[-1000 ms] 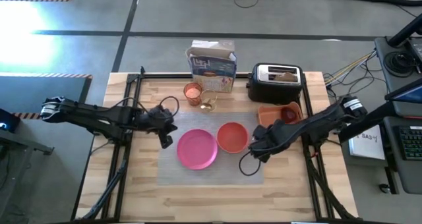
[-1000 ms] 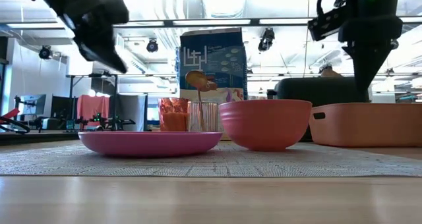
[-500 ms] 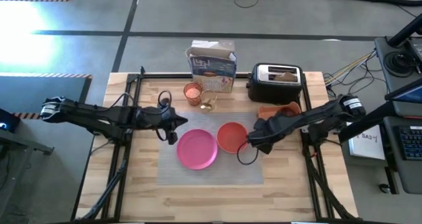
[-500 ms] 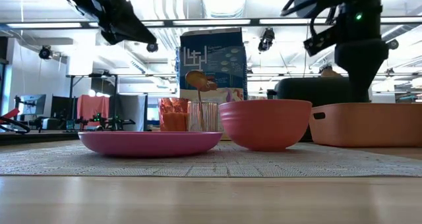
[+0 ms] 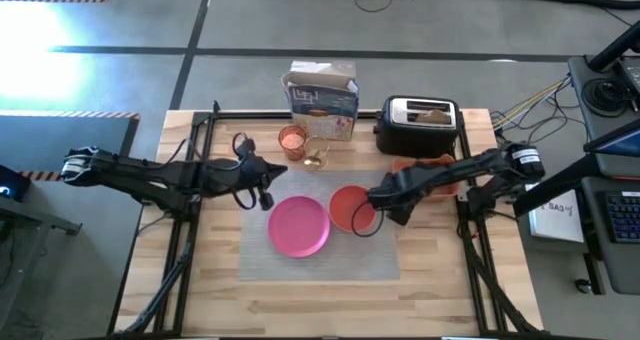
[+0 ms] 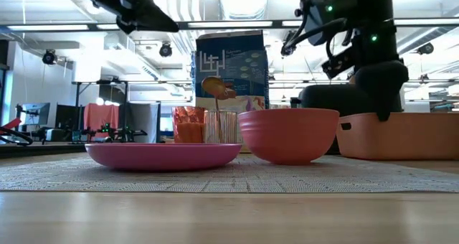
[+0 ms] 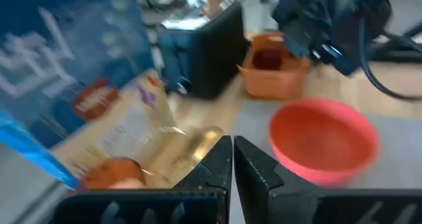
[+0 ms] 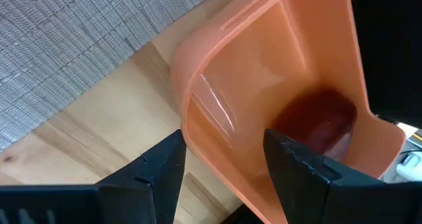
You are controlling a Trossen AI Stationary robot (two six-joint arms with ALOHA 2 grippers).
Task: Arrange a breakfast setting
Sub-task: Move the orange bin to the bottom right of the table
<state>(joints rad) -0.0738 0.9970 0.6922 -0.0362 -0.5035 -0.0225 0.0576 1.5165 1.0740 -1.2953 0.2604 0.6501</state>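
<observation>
My right tool [image 5: 378,198] has swung to the orange tray [image 8: 264,112], fingers apart over its near wall; my left tool [image 7: 232,159], closed empty, nears the gold spoon [image 7: 198,143]. A misjudged drop could shove the tray.

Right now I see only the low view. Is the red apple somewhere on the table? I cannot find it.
Observer: Yes. The red apple lies inside the orange tray; the tray's wall hides it from you.
Operator: Is the right gripper holding something?
Observer: No. The right gripper is open and empty, pointing at the tray's near corner.
Operator: And the left one?
Observer: The left gripper is shut and empty, pointing toward the gold spoon.
</observation>
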